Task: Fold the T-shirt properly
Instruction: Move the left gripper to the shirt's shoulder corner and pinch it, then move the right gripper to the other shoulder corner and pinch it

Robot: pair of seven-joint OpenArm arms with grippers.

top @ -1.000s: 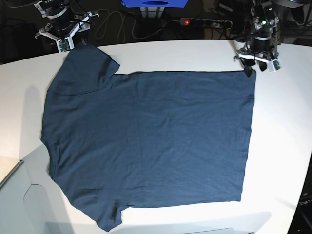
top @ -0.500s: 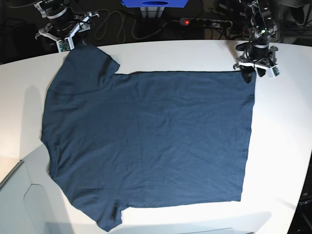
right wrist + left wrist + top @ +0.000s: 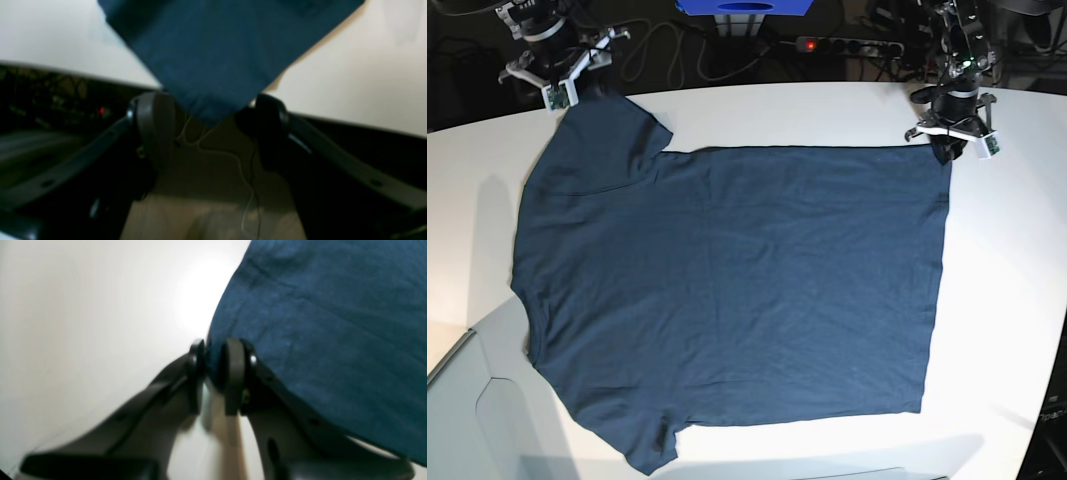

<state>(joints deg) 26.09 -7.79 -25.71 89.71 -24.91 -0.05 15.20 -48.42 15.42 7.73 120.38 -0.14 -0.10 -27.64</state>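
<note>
T-shirt: dark navy, spread flat on the white bench, sleeves toward the base view's left, hem toward its right.
Hem corner: far right corner of the shirt sits between the left fingers; in the left wrist view the fabric edge lies in the narrow gap between the two pads.
Left gripper: nearly closed, closing on that hem corner.
Sleeve tip: pointed sleeve end hangs at the bench's far edge, between the right fingers but apart from both pads, as far as the blur shows.
Right gripper: spread wide, holding nothing, at the far left sleeve.
Beyond bench: dark floor, cables, power strip with red light.
</note>
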